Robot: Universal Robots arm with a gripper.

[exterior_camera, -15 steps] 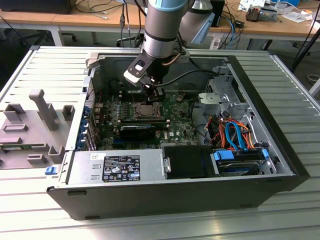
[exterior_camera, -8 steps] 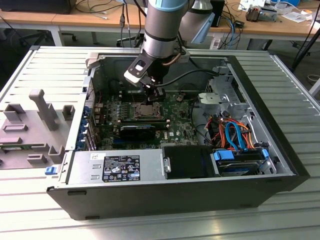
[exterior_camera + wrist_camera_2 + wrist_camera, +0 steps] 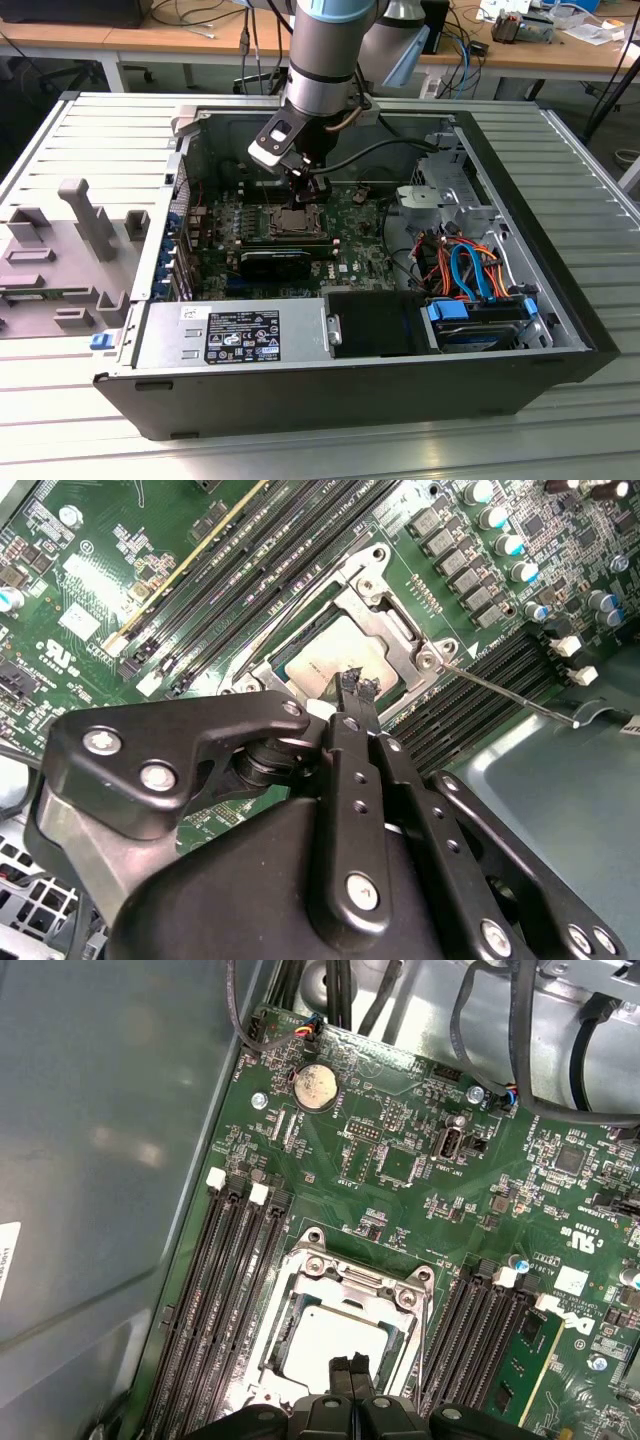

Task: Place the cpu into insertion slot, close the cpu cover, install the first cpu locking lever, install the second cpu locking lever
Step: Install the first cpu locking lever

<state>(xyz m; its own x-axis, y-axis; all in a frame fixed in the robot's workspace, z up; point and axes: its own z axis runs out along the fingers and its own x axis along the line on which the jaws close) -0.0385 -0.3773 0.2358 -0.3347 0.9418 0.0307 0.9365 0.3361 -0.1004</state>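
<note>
The cpu (image 3: 322, 658) is seen seated in the insertion slot (image 3: 297, 218), with the cpu cover (image 3: 345, 1268) lowered over it. The gripper (image 3: 357, 685), pinched together on nothing, is held just above the slot's edge. A locking lever (image 3: 510, 692) juts away from the slot. Latching it is judged the step in hand, and pressing it down and home is called for.

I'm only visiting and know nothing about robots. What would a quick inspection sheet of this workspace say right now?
Surface: ribbed metal table carrying an open computer case.
Job's things: cpu sits in the slot; cover lies flat around it; one thin lever sticks out sideways.
Clutter: grey fixtures on the exterior view's left.
Grippers: gripper just above the cpu, fingers together.
Cables: orange and blue cables inside the case.
Surroundings: desks with wires behind.
</note>
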